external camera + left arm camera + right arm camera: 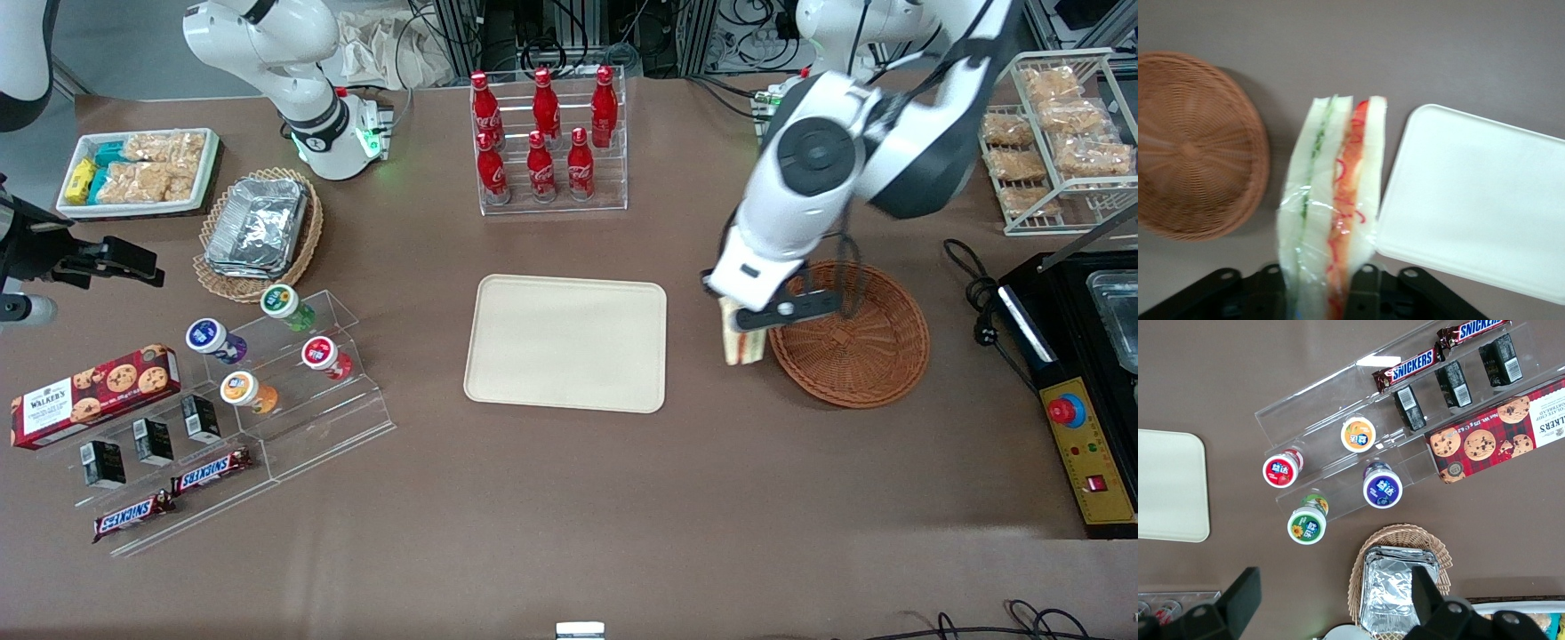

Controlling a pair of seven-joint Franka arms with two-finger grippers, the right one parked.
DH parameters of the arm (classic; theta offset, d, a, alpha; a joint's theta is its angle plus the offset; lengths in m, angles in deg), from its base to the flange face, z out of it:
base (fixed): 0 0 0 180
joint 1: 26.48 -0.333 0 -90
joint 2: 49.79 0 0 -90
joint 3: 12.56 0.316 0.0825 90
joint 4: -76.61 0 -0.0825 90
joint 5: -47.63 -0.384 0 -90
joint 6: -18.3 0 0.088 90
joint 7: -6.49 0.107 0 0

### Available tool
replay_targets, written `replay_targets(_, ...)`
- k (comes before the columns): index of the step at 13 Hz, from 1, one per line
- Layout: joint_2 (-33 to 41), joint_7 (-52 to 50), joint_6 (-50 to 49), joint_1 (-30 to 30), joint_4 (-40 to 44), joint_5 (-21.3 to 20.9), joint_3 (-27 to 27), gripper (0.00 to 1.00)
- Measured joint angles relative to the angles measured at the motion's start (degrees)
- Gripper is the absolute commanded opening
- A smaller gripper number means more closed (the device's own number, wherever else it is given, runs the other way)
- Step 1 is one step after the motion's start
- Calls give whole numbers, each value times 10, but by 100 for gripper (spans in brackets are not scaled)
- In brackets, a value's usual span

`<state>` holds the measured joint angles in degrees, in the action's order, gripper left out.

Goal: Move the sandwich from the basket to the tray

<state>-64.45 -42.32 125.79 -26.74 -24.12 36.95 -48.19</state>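
Robot lab — cable-strewn racks [569,36] edge a mock snack table [569,498].

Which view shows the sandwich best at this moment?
The left wrist view: the sandwich fills it, wrap and filling layers plain, held in the gripper. The front view shows only a pale sliver under the arm, between basket and tray. The right wrist view misses it.

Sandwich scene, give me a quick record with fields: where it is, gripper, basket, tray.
sandwich: held in the air between basket and tray, wrapped in clear film
gripper: shut on the sandwich, above the table beside the basket's rim
basket: empty, toward the working arm's end
tray: empty, mid-table
step left: set sandwich on tray
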Motion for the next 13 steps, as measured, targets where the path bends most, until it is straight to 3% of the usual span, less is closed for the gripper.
replay_targets(2, -60, -48, 35, 6, -2, -48, -29, 0)
replay_targets(6, -147, -52, 78, 29, -1, -64, -31, 0)
replay_targets(11, -219, -57, 82, 64, -1, -135, -31, 0)
replay_targets(13, -236, -58, 92, 67, -1, -144, -31, 0)
